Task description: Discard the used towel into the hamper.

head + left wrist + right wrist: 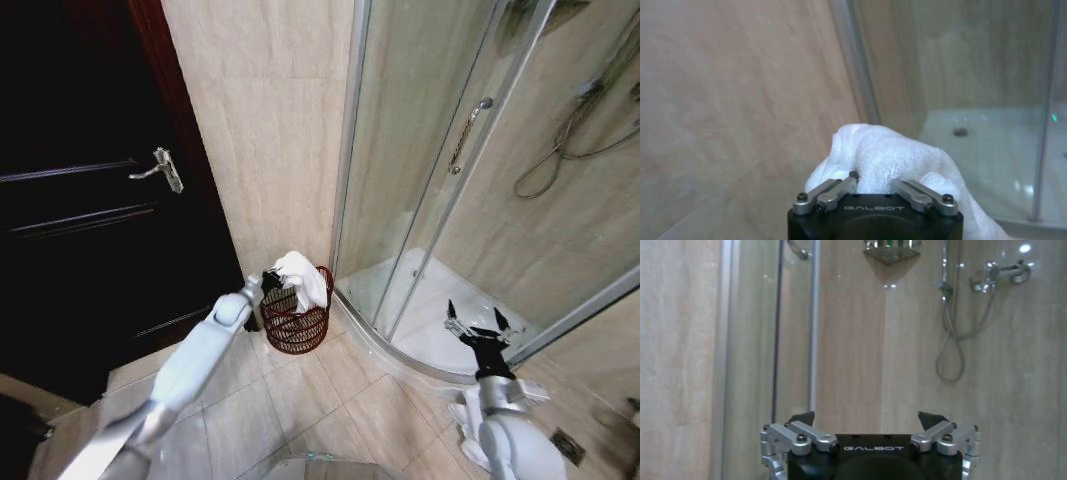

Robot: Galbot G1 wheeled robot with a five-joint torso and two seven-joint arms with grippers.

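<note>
My left arm reaches fwd and down to the hamper point(296, 322), which sits on the tiled floor point(330, 400) in the corner btwn the dark door point(90, 200) and the glass shower enclosure point(440, 180), just beside the enclosure's curved base. My left gripper point(268, 282) is right over the hamper's rim on the door side, and its fingers point(833, 187) are closed in on the white towel point(300, 275); in the left wrist view the towel point(887, 160) bulges up btwn and past the two fingers, so I've got hold of it. The towel is bunched, piled above the hamper's top edge and draping over the rim toward the shower side; part of it looks to be inside the basket, but I can't tell how far down it goes. Hamper is upright, dark reddish-brown open weave, narrower at the base. Behind it is a beige tiled wall point(270, 120). My right arm hangs low on my right, well apart from the hamper, w/ the right gripper point(483, 327) pointing fwd in front of the shower's glass; its fingers point(803, 418) are spread wide w/ nothing btwn them. In the right wrist view, past those fingers, I see the shower hose point(950, 340) and tap point(1000, 272) on the tiled wall inside the enclosure.
</note>
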